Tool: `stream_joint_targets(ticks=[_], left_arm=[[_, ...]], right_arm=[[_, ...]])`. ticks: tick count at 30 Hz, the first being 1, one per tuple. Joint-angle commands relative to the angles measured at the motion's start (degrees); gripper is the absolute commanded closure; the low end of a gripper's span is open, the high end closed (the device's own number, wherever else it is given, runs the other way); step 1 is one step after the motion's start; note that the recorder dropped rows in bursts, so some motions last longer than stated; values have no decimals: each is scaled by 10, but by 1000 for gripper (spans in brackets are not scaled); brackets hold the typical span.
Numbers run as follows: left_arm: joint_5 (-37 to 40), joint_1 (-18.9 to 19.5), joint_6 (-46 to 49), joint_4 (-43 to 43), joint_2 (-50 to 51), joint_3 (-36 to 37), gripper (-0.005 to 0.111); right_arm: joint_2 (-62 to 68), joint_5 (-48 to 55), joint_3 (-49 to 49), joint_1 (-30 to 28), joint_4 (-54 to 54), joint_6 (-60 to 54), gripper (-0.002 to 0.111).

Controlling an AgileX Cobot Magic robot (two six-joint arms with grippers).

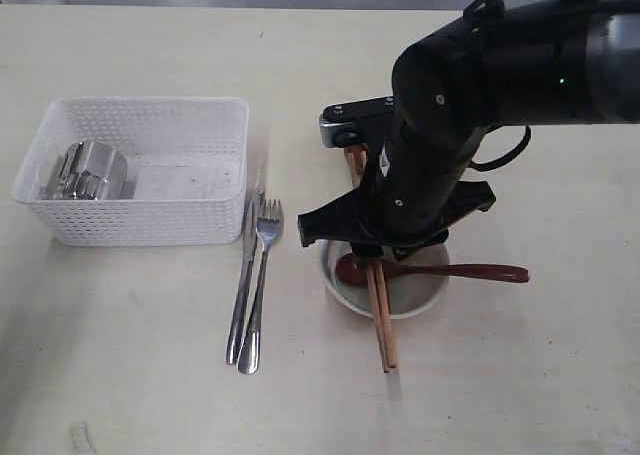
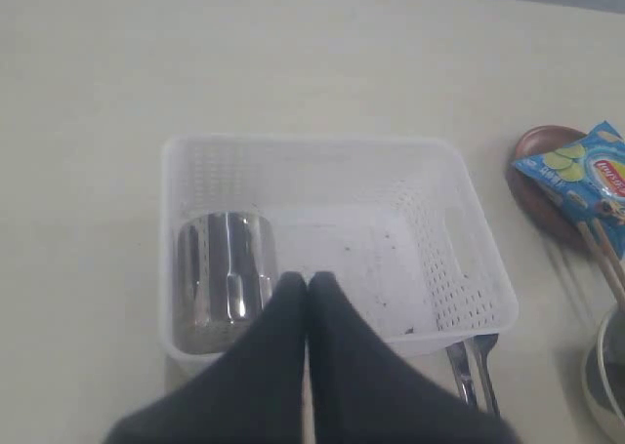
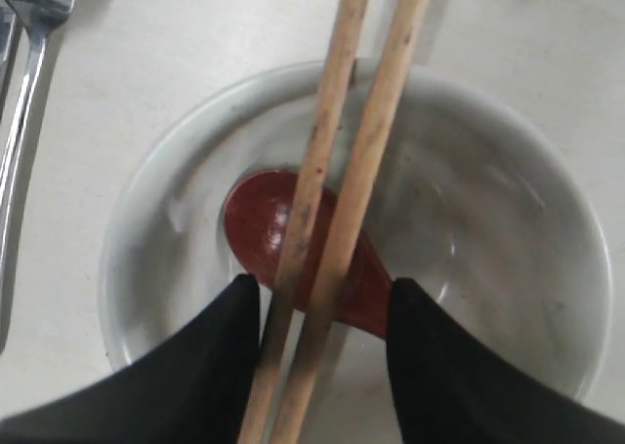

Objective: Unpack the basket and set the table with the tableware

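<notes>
Your basket sits on the left of the table in the exterior view. The one thing in it is the cup, at its left end and apparently on its side. Just right of the basket the knife and fork lie side by side, touching, with their handles toward the near edge. Further right is the bowl. The spoon rests in it, head inside and handle out over the rim to the right. The chopsticks lie together across the bowl, over the spoon's head, and their tips reach past the near rim onto the table.

Your right gripper hovers low over the bowl with its fingers spread. The chopsticks run between them, one finger just beside the pair and the other a little apart. You cannot tell from the wrist view whether either finger touches the wood. The right arm covers the far part of the bowl in the exterior view.

Your left gripper is held up outside the exterior view, facing the basket, its fingers pressed together. In its view the plate stands beyond the basket's right end, apart from it. A blue chip bag lies on the plate, and the chopsticks run out from under the bag.
</notes>
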Motion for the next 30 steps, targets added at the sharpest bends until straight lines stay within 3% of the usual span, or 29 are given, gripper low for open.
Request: stream_joint_targets(ticks=[1,20,28,30], left_arm=[[1,-1,0,-4,-1,4,107],[1,-1,0,-4,-1,4,107],[0,-1,0,-19,47,16,106],[-5,-1,0,-22,82,14,98]], right_arm=[[-1,4,-4,1,-7,5,68],[-2,4,-7,18,-33,15,68],[-30,135,-136,18,-25,-21,68],[-30,137,-153,18,19,-50,63]])
